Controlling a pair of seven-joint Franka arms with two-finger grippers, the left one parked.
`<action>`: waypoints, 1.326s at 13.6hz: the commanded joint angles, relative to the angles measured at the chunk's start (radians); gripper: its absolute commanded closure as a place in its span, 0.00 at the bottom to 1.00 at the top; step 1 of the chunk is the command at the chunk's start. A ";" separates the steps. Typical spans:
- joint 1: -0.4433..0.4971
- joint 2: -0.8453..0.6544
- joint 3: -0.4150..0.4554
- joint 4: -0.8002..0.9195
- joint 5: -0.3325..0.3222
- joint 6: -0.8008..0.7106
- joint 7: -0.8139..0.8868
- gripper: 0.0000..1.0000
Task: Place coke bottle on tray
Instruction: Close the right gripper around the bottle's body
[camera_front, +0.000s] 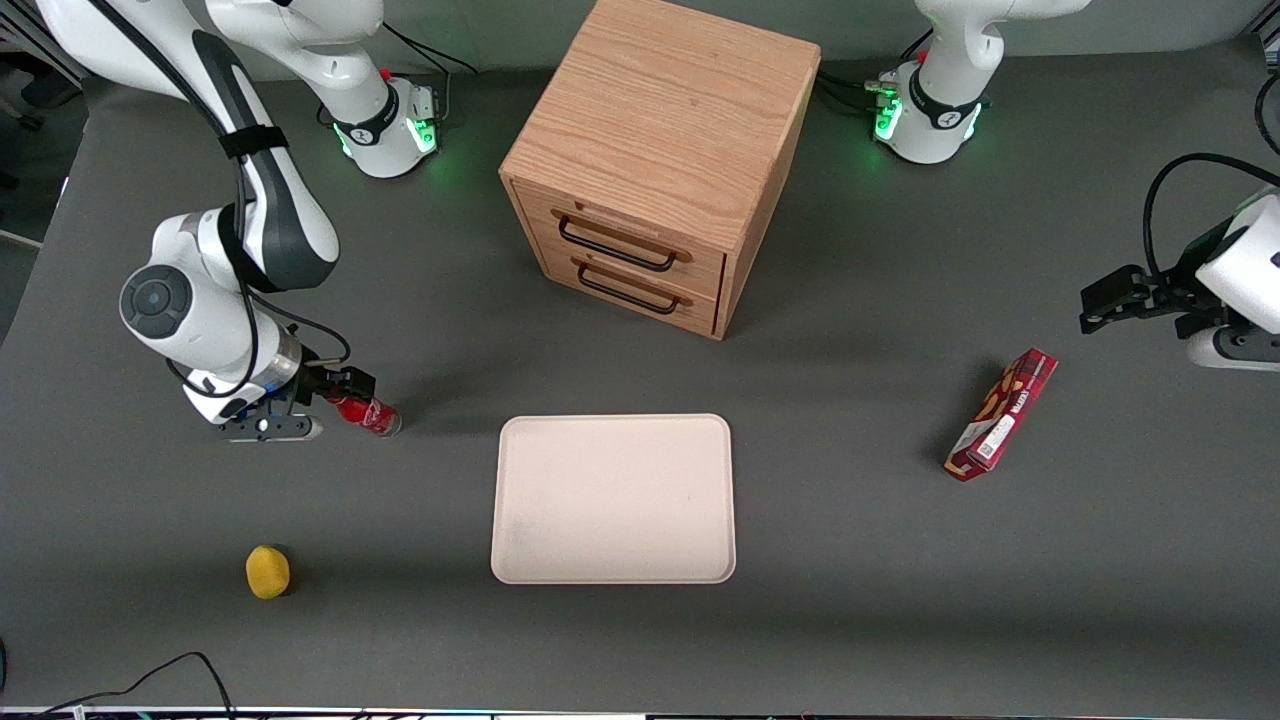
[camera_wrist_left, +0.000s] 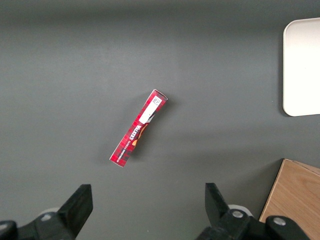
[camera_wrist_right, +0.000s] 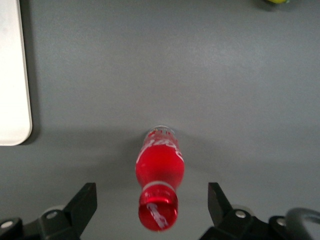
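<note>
Two gripper fingers (camera_wrist_right: 82, 205) stand spread wide apart, one on each side of the coke bottle (camera_wrist_right: 159, 182), and neither touches it in the right wrist view, so the gripper (camera_wrist_right: 152, 207) is released and holds nothing. The small red bottle has a red cap and white script on its body. In the front view the coke bottle (camera_front: 366, 414) lies at the working arm's end of the grey table (camera_front: 850, 600), with its cap end pointing into the gripper (camera_front: 335, 392) and its base pointing toward the tray. The tray (camera_front: 614, 498) is a large, flat, pale cream-pink rectangle with rounded corners and a low rim. It sits near the middle of the table, apart from the bottle, with bare table between them. A wooden drawer cabinet (camera_front: 655, 160) with two dark handles stands farther from the front camera than the tray. A small yellow object (camera_front: 267, 571), round in shape, rests nearer to the front camera than the bottle, also at the working arm's end. A long red snack box (camera_front: 1001, 414) lies toward the parked arm's end of the table, well apart from the tray. The left wrist view shows the same snack box (camera_wrist_left: 138, 128) lying flat on the table, along with one edge of the tray (camera_wrist_left: 301, 67) and a corner of the cabinet (camera_wrist_left: 294, 200).
</note>
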 joint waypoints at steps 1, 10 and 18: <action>-0.009 -0.070 0.002 -0.075 -0.012 0.030 -0.019 0.11; -0.013 -0.073 0.002 -0.079 -0.014 0.030 -0.021 1.00; -0.013 -0.077 0.002 -0.073 -0.014 0.027 -0.019 1.00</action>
